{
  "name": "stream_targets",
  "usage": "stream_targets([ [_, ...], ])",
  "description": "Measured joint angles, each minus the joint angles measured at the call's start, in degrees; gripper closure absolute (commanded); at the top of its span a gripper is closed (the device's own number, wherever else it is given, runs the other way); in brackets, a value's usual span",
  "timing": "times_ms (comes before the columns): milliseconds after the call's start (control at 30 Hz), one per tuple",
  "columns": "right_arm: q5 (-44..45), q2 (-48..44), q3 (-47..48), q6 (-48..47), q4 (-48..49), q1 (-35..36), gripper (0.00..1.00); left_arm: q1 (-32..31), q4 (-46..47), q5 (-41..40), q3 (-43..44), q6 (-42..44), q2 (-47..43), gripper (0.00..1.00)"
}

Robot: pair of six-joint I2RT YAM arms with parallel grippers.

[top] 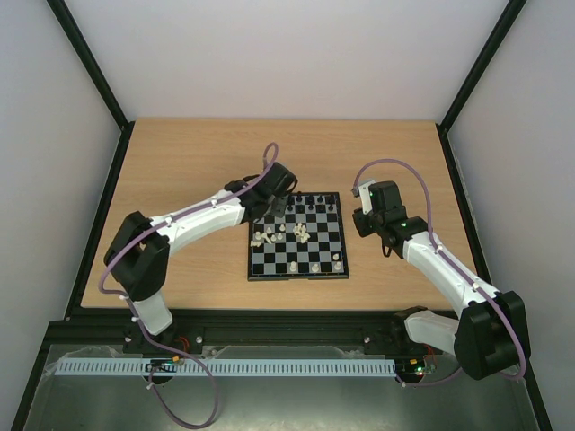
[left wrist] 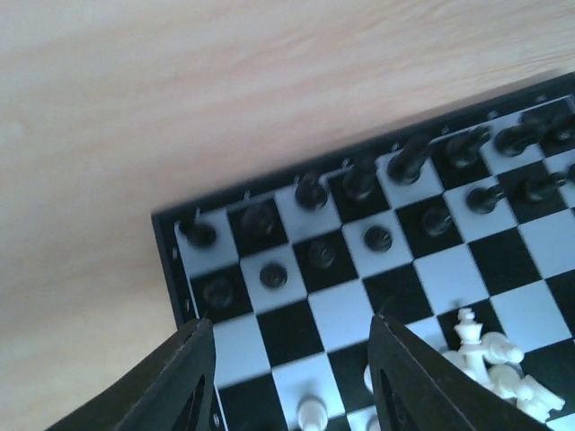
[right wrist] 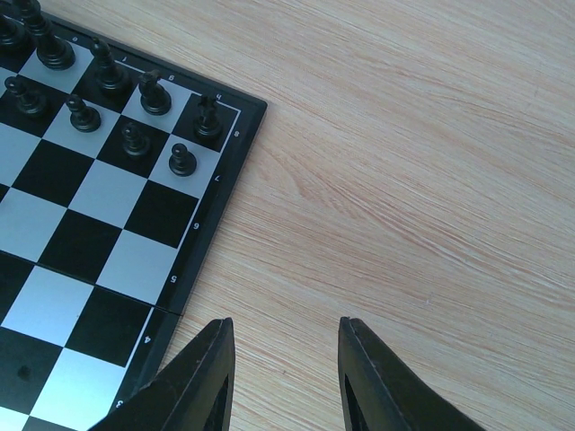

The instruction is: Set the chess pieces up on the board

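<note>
**A:** Where do we have the board?

**B:** In the middle of the worktop, between our two arms. The black pieces stand in its two far rows. The white pieces are mostly in two groups, one near the centre and one by the left edge (several tipped over), with a few by the near edge.

**A:** And our left end effector?

**B:** We have it above the board's far left corner, fingers parted and gripping nothing.

**A:** And the right end effector?

**B:** Over bare wood just beside the board's right edge, also parted and empty.
</note>
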Motion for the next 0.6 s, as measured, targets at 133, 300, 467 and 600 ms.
stream_targets([
  [133,-0.04,0.00,0.00,0.00,0.00,0.00,0.66,1.75,-2.23,3.02,-3.93,-1.64,-1.53,0.69],
  [300,-0.24,0.39,0.00,-0.02,0.00,0.00,0.66,4.63,-3.78,9.07,-8.90,-1.79,-5.14,0.79],
  [467,-0.87,1.40,0.00,-0.02,-0.09,0.00,0.66,5.62,-4.90,12.68,-11.28,-1.57,-5.25,0.73],
  [600,-1.36,1.42,0.00,-0.04,-0.22,0.00,0.66,5.60,-5.29,14.97,-11.41,-1.38,-4.39,0.73],
])
